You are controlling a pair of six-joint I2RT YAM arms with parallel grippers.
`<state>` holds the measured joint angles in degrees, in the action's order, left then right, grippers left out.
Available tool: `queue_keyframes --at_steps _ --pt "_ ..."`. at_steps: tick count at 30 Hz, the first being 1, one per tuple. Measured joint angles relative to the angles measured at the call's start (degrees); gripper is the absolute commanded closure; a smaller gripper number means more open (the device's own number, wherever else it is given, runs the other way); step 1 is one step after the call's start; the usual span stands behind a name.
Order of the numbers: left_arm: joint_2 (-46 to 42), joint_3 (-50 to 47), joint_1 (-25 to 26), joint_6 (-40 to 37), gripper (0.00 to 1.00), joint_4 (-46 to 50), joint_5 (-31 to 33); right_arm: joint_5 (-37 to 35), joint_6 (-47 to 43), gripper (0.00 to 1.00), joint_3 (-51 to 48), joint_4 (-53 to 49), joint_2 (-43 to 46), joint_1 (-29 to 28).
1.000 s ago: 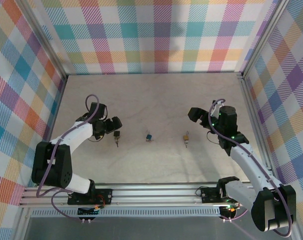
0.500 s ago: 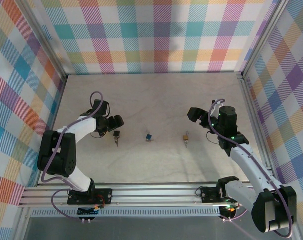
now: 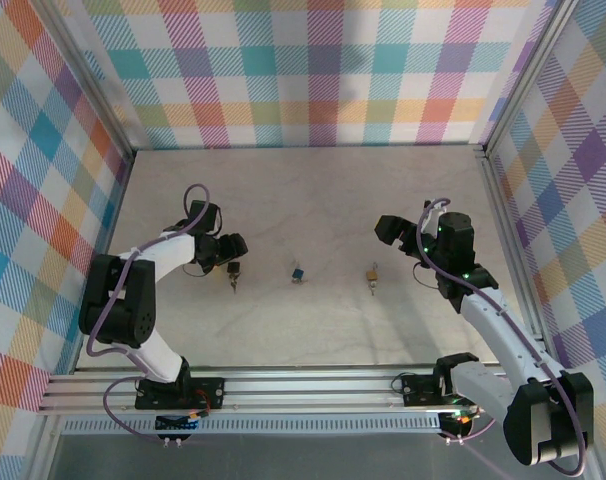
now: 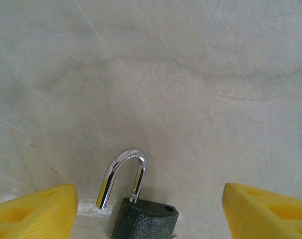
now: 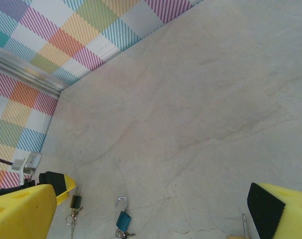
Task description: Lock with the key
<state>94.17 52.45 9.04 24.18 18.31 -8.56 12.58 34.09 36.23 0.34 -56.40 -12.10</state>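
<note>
Progress: nothing locked yet. Your left gripper (image 4: 150, 206) straddles the black padlock (image 4: 143, 219) at 6 o'clock of its wrist view, jaws wide, not touching; shackle (image 4: 123, 172) open. Right gripper (image 5: 152, 211) wide, empty. Closing, key-turn remain.

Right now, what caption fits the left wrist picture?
Open black padlock on the pale table, sitting between the left gripper's spread yellow fingers.

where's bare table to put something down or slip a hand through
Free: the far table up to the back wall, and the near strip before the rail. Crowded: the middle row, left gripper around the black padlock, then blue padlock, brass padlock, right gripper.
</note>
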Motion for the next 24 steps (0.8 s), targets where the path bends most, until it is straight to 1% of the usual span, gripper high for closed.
queue_keyframes --at_steps 11,24 --pt "1.6 1.0 0.0 -0.7 0.36 -0.7 -0.6 0.1 0.0 0.01 0.0 0.0 0.0 -0.4" --pt "1.9 1.0 0.0 -1.5 0.51 -0.7 -0.6 0.1 0.0 0.01 0.0 0.0 0.0 -0.5"
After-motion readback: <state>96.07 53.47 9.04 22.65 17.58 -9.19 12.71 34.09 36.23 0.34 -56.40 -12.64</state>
